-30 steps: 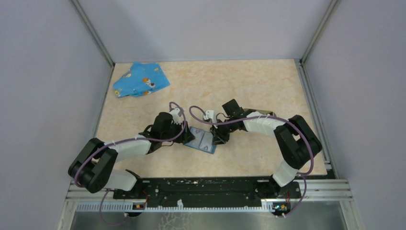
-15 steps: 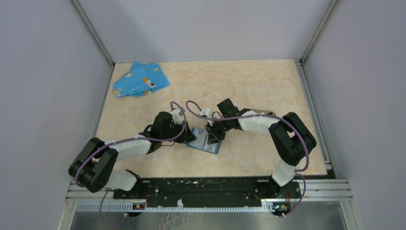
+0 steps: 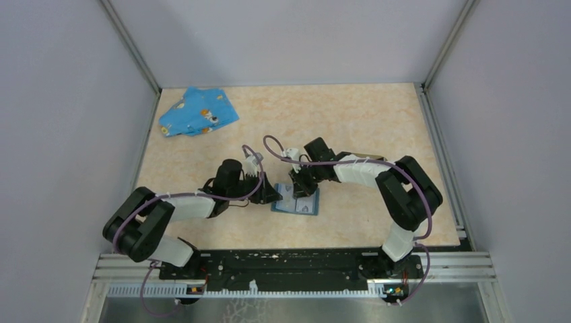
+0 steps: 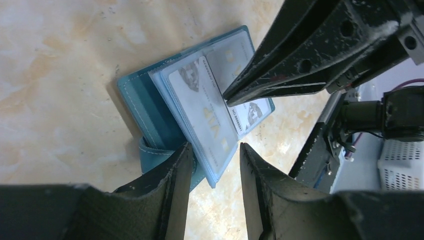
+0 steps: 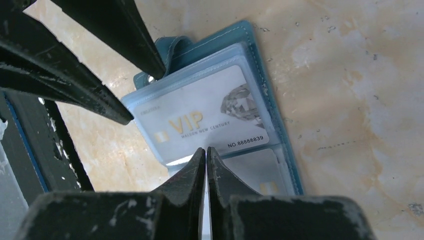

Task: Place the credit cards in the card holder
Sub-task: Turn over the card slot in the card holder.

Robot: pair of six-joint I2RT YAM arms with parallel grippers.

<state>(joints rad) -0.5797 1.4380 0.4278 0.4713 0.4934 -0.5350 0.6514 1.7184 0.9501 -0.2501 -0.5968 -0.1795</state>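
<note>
A blue flat case (image 3: pixel 299 204) lies open at mid-table, with cards in clear sleeves. A white VIP card (image 5: pixel 200 120) and a second card (image 5: pixel 255 172) sit in the sleeves. My right gripper (image 5: pixel 206 148) is shut, its tips pressed on the sleeve between the two cards; it also shows in the top view (image 3: pixel 298 190). My left gripper (image 4: pixel 215 146) is open, its fingers astride the sleeve's near corner and the case's strap (image 4: pixel 150 155). A tan-rimmed thing (image 3: pixel 363 156), perhaps the card holder, is mostly hidden behind my right forearm.
A blue patterned cloth (image 3: pixel 198 112) lies at the table's back left. Grey walls with metal posts enclose the table on three sides. Both arms meet over the case, their fingertips a few centimetres apart.
The blue case has slid right and turned squarer to the table edge. My right gripper has hardly moved. My left gripper has followed to the case's left edge.
</note>
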